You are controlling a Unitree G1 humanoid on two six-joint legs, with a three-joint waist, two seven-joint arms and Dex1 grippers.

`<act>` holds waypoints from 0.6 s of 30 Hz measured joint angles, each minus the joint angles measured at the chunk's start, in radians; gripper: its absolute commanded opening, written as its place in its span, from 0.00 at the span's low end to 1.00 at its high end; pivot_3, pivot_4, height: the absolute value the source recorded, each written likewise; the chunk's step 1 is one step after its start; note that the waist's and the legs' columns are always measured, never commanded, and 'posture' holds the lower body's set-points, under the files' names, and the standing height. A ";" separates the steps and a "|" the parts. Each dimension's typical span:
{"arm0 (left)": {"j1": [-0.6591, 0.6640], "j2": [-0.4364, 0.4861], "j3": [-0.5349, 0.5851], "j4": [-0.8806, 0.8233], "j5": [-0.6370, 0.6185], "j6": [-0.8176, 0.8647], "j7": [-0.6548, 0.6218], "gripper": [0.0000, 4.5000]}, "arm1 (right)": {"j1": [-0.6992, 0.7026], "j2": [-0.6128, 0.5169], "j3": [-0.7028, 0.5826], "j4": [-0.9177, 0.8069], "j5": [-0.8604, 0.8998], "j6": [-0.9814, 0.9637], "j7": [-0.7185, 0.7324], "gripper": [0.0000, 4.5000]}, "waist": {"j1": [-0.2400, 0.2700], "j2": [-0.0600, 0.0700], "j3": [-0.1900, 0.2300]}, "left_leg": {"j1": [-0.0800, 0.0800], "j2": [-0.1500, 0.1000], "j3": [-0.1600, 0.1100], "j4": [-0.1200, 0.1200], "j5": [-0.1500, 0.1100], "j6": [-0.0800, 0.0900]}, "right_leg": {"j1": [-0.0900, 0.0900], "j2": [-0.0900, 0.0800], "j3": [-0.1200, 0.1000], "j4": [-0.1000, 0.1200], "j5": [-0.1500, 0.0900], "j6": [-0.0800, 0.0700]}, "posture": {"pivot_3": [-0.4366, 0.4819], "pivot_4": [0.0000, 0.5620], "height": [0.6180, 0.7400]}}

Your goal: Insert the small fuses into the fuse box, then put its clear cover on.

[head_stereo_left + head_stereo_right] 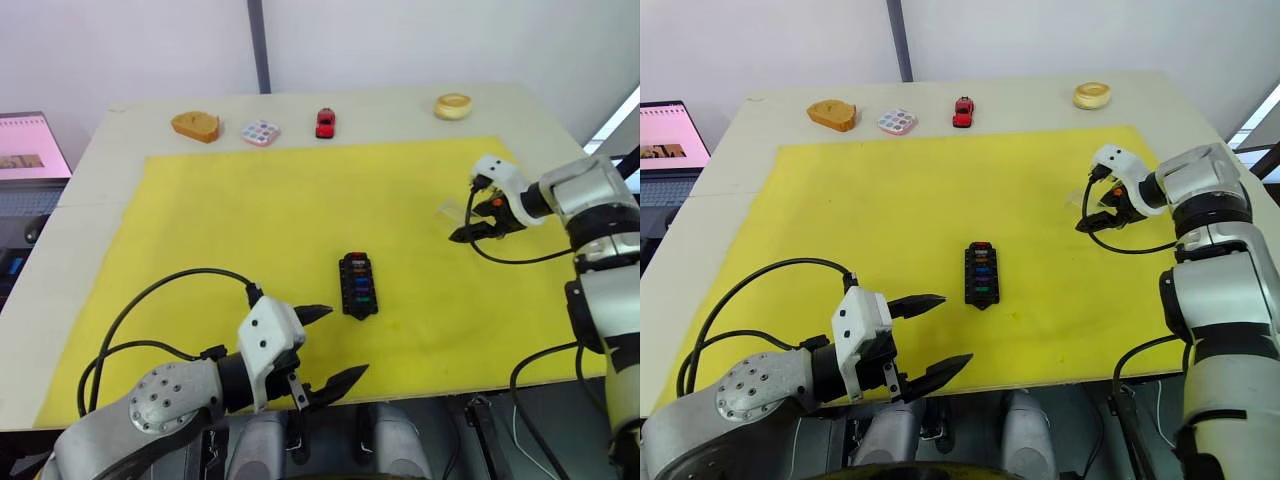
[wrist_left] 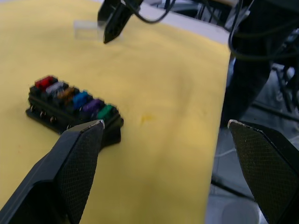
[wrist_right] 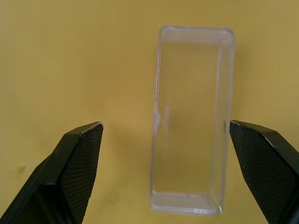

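Six small coloured blade fuses (image 1: 359,283) sit in the slots of the black rectangular plastic fuse box (image 1: 358,286), which rests near the middle of the yellow mat (image 1: 250,220) on the pale worktop (image 1: 130,130) in the left eye view. The left pincer (image 1: 332,346) hangs spread near the worktop's front edge, apart from the box. The right pincer (image 1: 462,222) hovers at the mat's right side over the transparent rectangular plastic cover (image 1: 452,211).

Left wrist view: the fuse box (image 2: 72,108) sits partly behind the left finger, with red, grey, tan, blue, purple and green fuses seated.

Right wrist view: the clear cover (image 3: 191,119) lies flat on the mat between the spread fingers (image 3: 77,163), touching neither.
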 measured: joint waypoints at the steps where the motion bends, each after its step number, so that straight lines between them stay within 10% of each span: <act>1: 0.000 0.000 0.001 0.000 0.008 0.000 -0.005 1.00 | -0.003 0.002 0.001 0.001 -0.007 -0.015 0.001 0.99 | 0.001 0.001 0.000 | 0.000 0.000 0.000 0.000 0.000 0.000 | 0.000 0.000 0.000 0.000 0.000 0.000 | 0.48 0.27 1.00; 6: 0.002 -0.003 0.007 0.001 0.023 0.004 -0.017 1.00 | -0.019 0.038 0.001 0.008 -0.038 -0.037 -0.013 0.94 | -0.002 0.001 0.000 | 0.000 0.000 0.000 0.000 0.000 0.000 | 0.000 0.000 0.000 0.000 0.000 0.000 | 0.48 0.27 1.00; 12: 0.010 -0.063 -0.043 -0.002 0.069 0.027 0.020 1.00 | -0.019 0.042 0.000 0.009 -0.062 -0.054 -0.019 0.37 | 0.001 0.001 0.000 | 0.000 0.000 0.000 -0.001 0.000 0.000 | 0.000 0.000 0.000 0.000 0.000 0.000 | 0.48 0.27 1.00; 18: 0.010 -0.134 -0.182 -0.003 0.193 0.062 0.100 1.00 | -0.025 0.049 -0.002 0.013 -0.082 -0.046 -0.035 0.37 | 0.000 0.001 0.000 | 0.000 0.000 0.000 0.000 0.000 0.000 | 0.000 0.000 0.000 0.000 0.000 0.000 | 0.48 0.27 1.00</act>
